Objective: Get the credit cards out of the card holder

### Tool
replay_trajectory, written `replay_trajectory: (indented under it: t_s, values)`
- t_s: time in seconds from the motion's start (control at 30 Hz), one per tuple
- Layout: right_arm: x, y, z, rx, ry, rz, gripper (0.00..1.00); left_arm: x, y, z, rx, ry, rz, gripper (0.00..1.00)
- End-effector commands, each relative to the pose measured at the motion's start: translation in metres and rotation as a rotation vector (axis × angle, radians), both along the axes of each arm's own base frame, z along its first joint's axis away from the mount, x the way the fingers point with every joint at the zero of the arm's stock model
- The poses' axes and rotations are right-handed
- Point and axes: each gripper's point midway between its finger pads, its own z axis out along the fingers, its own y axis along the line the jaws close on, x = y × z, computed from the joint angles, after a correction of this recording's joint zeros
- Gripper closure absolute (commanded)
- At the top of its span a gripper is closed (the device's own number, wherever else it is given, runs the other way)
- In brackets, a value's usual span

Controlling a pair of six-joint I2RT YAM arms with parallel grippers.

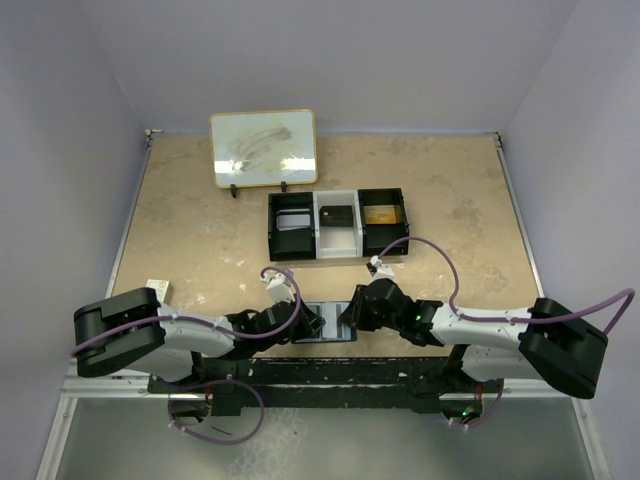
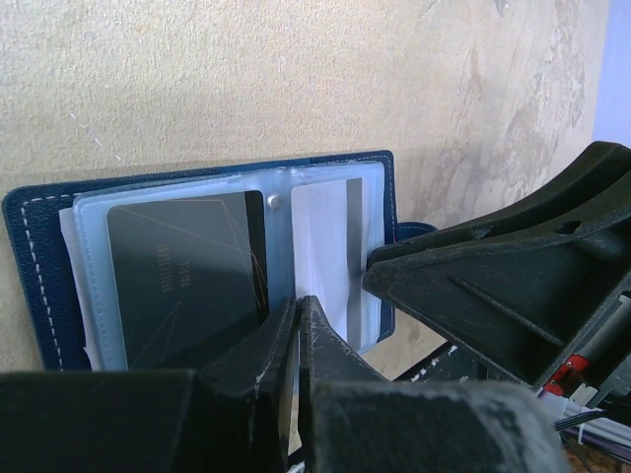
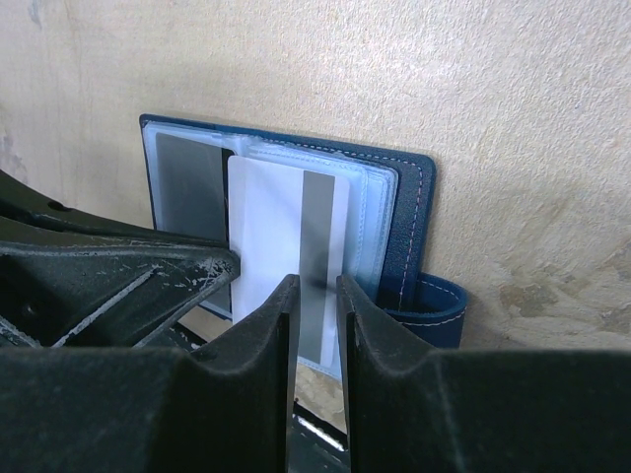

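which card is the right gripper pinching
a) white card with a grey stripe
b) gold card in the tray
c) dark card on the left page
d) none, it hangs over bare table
a: the right gripper clamps the white card, stripe side up, over the open card holder.

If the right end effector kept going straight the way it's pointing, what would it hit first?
Probably the white card it already pinches; the right end effector points into the open card holder, with bare table beyond.
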Motion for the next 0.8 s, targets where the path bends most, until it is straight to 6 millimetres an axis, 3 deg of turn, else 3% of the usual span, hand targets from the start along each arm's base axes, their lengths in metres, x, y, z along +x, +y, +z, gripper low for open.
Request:
replay_trajectory:
  t_s: [0.0,0.53,0.67,0.77]
  values:
    - [-0.008,-0.026,-0.027,-0.133,0.046,-0.018,0.75,0.002,-0.011,0.016,-0.065,-0.021,-0.008,1.0]
    - [-0.007,-0.023,-0.025,-0.133,0.041,-0.009,0.75,0.006,0.006,0.02,0.025,-0.044,0.023,1.0]
    - [-0.004,-0.012,-0.008,-0.101,0.01,0.033,0.7,0.006,0.002,0.021,0.028,-0.046,0.01,1.0]
    - [0.012,-0.011,0.011,-0.111,-0.06,0.003,0.68,0.006,0.001,0.023,0.028,-0.048,0.007,1.0]
